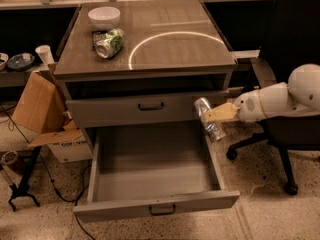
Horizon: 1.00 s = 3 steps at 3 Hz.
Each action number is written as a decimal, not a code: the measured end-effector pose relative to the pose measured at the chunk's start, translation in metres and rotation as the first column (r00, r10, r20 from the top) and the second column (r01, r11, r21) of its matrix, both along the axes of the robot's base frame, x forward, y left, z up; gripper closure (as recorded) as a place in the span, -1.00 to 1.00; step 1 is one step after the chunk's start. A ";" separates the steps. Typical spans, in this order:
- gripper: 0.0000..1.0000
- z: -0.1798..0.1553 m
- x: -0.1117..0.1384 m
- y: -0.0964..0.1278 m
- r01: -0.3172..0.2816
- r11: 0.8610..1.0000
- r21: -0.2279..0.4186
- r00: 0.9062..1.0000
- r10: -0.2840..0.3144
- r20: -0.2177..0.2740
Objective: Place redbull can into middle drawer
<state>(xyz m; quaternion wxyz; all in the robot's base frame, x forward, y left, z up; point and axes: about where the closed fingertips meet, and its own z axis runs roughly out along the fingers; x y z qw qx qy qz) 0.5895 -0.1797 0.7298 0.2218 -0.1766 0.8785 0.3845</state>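
Observation:
The redbull can is a slim silver can, tilted, held in my gripper at the right edge of the cabinet, just above the right wall of the open drawer. The gripper's tan fingers are shut on the can's middle. The white arm reaches in from the right. The middle drawer is pulled out wide, its grey inside bare, with a small dark handle on its front. The upper drawer front is closed.
A green-and-white can lies on the cabinet top next to a white bowl. A black office chair stands at the right behind the arm. A cardboard box sits on the floor at the left.

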 end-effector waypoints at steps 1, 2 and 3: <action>1.00 -0.066 -0.025 -0.010 0.037 0.999 0.021 0.994 -0.035 -0.103; 1.00 -0.133 -0.030 -0.001 0.063 0.995 0.083 0.979 -0.045 -0.199; 1.00 -0.191 -0.015 0.018 0.122 0.986 0.111 0.957 -0.087 -0.276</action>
